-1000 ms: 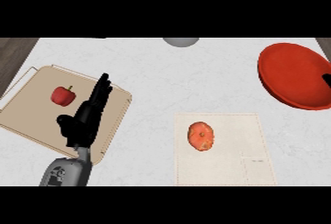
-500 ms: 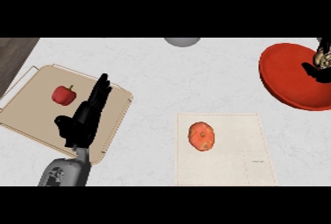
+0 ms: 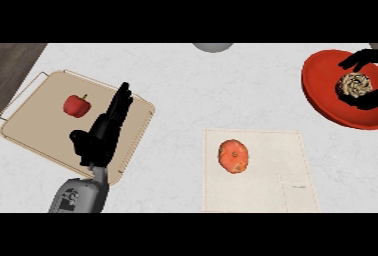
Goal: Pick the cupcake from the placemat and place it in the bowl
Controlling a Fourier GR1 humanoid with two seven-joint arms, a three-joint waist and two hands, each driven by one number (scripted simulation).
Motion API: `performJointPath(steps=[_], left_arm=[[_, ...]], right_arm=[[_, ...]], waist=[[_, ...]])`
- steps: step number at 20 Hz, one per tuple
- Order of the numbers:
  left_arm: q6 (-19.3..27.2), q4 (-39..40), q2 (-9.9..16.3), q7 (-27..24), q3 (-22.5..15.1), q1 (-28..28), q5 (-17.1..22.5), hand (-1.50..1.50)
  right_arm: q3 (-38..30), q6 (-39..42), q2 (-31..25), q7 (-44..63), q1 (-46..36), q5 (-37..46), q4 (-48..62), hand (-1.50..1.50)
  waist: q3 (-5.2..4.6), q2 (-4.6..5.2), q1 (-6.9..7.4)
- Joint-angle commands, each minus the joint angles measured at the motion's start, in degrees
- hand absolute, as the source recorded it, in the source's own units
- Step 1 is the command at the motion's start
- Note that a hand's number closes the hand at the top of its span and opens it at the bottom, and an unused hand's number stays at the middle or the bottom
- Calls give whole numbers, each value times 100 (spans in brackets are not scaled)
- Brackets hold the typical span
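The cupcake (image 3: 356, 84), brown with a pale swirled top, is over the red bowl (image 3: 322, 92) at the far right. My right hand (image 3: 359, 60) comes in from the right edge over the bowl, its black fingers curled above and below the cupcake. The beige placemat (image 3: 266, 185) lies at centre right and holds only an orange tomato (image 3: 233, 156). My left hand (image 3: 103, 131) rests open at the lower left, fingers pointing up over the edge of the tan tray (image 3: 37, 132).
A red bell pepper (image 3: 77, 105) lies on the tan tray at the left. A grey round object (image 3: 212, 47) sits at the counter's far edge. A dark wood strip shows at the top left corner.
My right hand has come further into view from the right edge, bringing the cupcake down over the red bowl. The left hand has not moved.
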Motion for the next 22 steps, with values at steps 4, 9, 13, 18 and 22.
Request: performJointPath(steps=[4, 9, 13, 18, 22], left_arm=[[-150, -127, 162, 14, 164, 36, 151, 0], [-110, 71, 45, -182, 61, 96, 59, 0], [-45, 55, 5, -222, 41, 135, 3, 0], [-193, -153, 185, -64, 184, 94, 142, 0], [89, 30, -117, -63, -85, 121, -140, 0]], right_arm=[[-228, 680, 17, -1151, -135, -171, 890, -150], [-885, 1057, -103, -1370, -563, -793, 1066, -150], [-1201, 1454, -347, -1027, -820, -1097, 1320, -150], [-1346, 2308, -933, -675, -864, -1257, 1574, -150], [-1603, 2942, -1253, -472, -864, -1548, 1714, -150]], waist=[[8, 5, 15], [2, -10, -48], [-3, -22, -63], [1, -20, -49], [10, 5, -69]])
